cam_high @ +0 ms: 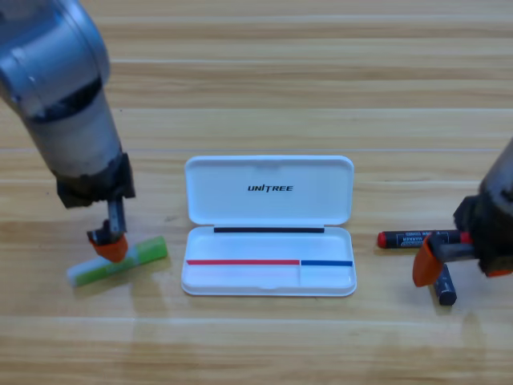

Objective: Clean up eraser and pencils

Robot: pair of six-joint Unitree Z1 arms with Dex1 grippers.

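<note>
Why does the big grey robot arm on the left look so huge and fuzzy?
High view: the left arm rises close to the camera, so it looms large and soft; its left gripper down by the green pencil looks sharper. The right gripper is cut off at the edge.

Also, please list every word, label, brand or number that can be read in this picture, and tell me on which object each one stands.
"UNITREE": printed in black on the inside of the open lid of the white case.
Red pencil: a black label with light print, too small and blurred to read.
Dark pencil: any markings are too faint to read.
Green pencil, under the left hand: no text visible.
</note>
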